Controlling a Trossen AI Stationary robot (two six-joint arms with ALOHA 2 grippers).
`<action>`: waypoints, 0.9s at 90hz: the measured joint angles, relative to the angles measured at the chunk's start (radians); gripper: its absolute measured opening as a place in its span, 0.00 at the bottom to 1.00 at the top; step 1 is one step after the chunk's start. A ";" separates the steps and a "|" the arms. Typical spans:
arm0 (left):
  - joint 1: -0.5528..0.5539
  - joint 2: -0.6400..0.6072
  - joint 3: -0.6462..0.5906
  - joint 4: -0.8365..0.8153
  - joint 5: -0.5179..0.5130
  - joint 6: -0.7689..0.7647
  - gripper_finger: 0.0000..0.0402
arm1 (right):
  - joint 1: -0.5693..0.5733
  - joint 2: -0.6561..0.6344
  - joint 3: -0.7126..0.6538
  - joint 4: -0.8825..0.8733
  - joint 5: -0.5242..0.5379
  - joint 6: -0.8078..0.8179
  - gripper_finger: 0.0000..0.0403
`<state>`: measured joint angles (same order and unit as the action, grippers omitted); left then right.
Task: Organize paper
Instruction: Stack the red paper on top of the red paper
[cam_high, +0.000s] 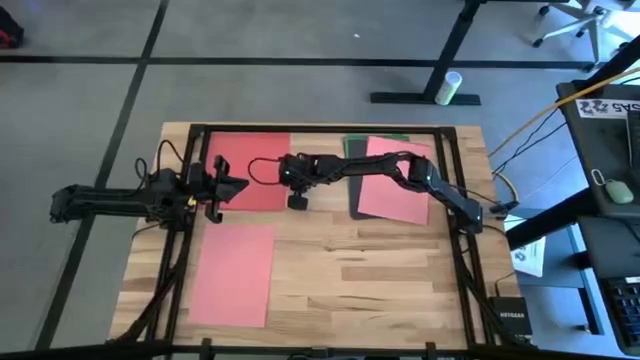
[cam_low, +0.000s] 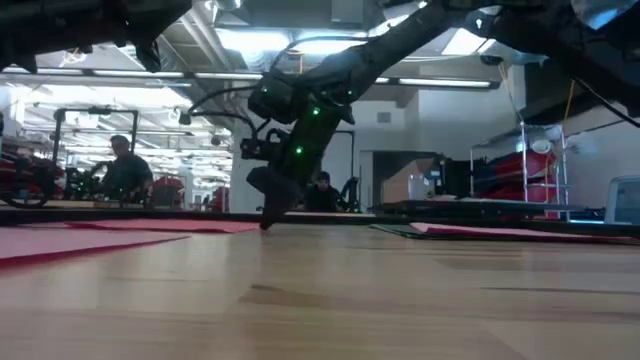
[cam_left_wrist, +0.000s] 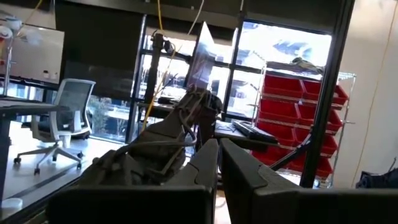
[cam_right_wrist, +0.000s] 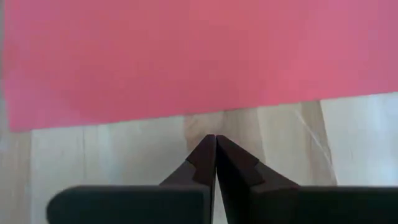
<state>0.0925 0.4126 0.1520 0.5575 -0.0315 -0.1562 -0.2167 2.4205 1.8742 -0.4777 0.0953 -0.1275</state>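
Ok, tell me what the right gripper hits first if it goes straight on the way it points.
Probably bare table: the shut right gripper points down at wood just short of the red sheet's edge.

Both arms are dark, nearly black, built of jointed links with thin black cables looping along them. The right arm (cam_high: 400, 170) shows small green lights near its wrist in the low view. Each gripper, the left gripper (cam_left_wrist: 219, 152) and the right gripper (cam_right_wrist: 215, 144), has two flat, tapered dark fingers, seemingly matte plastic.
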 joint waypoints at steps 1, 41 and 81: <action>0.000 0.000 0.000 0.000 0.000 0.000 0.00 | 0.000 0.002 0.000 0.003 0.001 0.002 0.00; 0.000 0.000 0.000 0.000 -0.001 0.000 0.00 | -0.001 0.021 -0.002 0.143 -0.024 0.053 0.00; 0.000 0.000 0.000 0.000 -0.003 0.000 0.00 | -0.006 0.041 -0.002 0.225 -0.089 0.070 0.00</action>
<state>0.0925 0.4126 0.1520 0.5575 -0.0345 -0.1562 -0.2228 2.4610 1.8721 -0.2526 0.0064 -0.0572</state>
